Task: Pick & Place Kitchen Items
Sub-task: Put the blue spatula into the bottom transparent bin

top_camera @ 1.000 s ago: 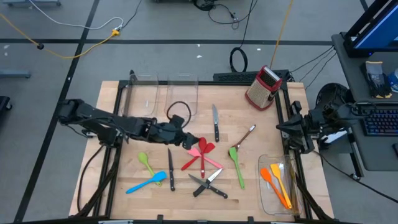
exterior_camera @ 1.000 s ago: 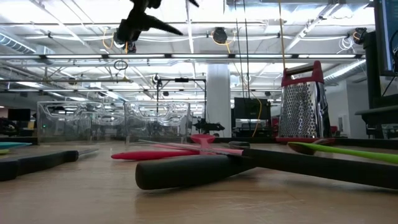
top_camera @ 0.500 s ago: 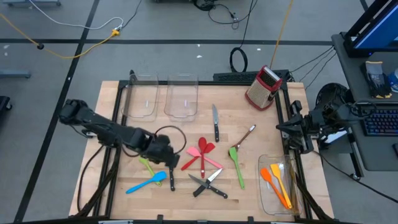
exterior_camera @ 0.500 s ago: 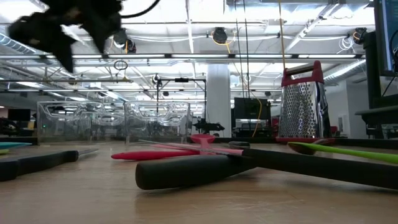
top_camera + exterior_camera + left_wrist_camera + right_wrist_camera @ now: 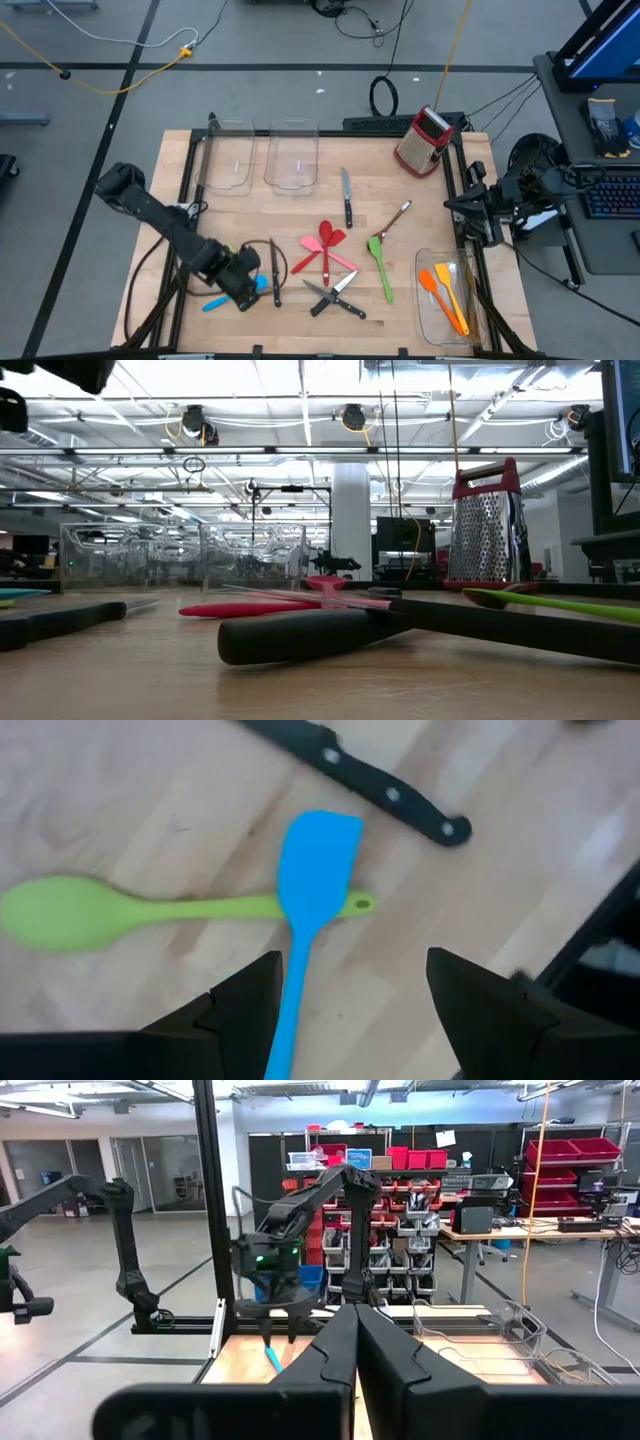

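My left gripper [image 5: 350, 990] is open above the near left part of the table [image 5: 245, 290]. Its fingers stand on either side of the handle of a blue spatula [image 5: 305, 920] without touching it. The spatula's blade lies over the handle end of a light green spoon [image 5: 100, 912]. A black-handled knife [image 5: 360, 780] lies just beyond them. Red and pink spatulas [image 5: 322, 245], a long green spoon [image 5: 382, 265], a brown spoon [image 5: 395, 217] and more knives [image 5: 335, 295] lie mid-table. My right gripper [image 5: 355, 1350] is shut and waits at the right edge [image 5: 462, 210].
Two clear bins [image 5: 230, 160] [image 5: 293, 158] stand at the far edge. A third clear bin [image 5: 440, 325] at the near right holds orange and yellow utensils [image 5: 445, 295]. A red box grater [image 5: 422, 140] stands at the far right. Frame posts run along both sides.
My left gripper has swung from the middle of the table, beside the red and pink spatulas, toward the near left corner. It now hangs over the blue spatula and the light green spoon. No utensil has moved.
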You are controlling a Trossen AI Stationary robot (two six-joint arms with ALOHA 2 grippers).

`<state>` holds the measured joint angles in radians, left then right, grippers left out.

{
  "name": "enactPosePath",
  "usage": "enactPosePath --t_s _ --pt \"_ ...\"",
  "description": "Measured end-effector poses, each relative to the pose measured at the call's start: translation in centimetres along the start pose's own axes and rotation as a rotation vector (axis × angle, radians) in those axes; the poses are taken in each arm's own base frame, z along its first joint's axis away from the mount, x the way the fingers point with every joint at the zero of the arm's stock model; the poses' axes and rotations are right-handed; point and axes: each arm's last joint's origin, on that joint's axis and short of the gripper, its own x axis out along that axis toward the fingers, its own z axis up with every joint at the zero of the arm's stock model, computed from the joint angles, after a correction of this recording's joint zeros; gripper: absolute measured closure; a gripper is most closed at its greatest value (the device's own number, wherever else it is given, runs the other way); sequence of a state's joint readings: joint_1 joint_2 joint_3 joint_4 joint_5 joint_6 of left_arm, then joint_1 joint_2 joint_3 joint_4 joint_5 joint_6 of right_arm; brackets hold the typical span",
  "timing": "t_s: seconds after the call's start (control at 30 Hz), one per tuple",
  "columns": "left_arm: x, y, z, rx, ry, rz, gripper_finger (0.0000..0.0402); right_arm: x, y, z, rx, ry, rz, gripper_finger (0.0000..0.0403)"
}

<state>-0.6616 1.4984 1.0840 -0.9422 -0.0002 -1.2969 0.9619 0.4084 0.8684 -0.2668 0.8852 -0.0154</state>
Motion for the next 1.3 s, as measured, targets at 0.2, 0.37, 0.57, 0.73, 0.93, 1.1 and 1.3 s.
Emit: enactPosePath --t_s 0.2,0.37,0.57,0.73,0.93,1.1,1.3 --pt "3.3 -1.2 -2.3 0.169 0.107 0.092 0.0149 0.0 0.0 0.0 0.003 0.0 -0.001 0.0403" --pt "5.2 -1.6 -3.8 0.222 0.151 0.156 0.0149 0.0 0.0 0.0 0.004 -0.001 -0.002 0.0403" --pt "5.5 -1.7 -4.4 0.218 0.065 0.193 0.0149 0.0 0.0 0.0 0.008 -0.004 -0.002 0.0403" --pt "5.9 -1.3 -4.8 0.218 0.029 0.219 0.0149 0.0 0.0 0.0 0.02 -0.003 -0.002 0.0403" --pt "7.4 0.1 -5.1 0.179 0.036 0.237 0.0149 0.0 0.0 0.0 0.033 -0.002 -0.002 0.0403" --pt "8.9 0.5 -5.0 0.171 0.021 0.143 0.0149 0.0 0.0 0.0 0.034 -0.002 -0.002 0.0403" --pt "9.5 1.2 -5.1 0.174 0.017 0.15 0.0178 0.0 0.0 0.0 0.075 -0.001 -0.002 0.0403"
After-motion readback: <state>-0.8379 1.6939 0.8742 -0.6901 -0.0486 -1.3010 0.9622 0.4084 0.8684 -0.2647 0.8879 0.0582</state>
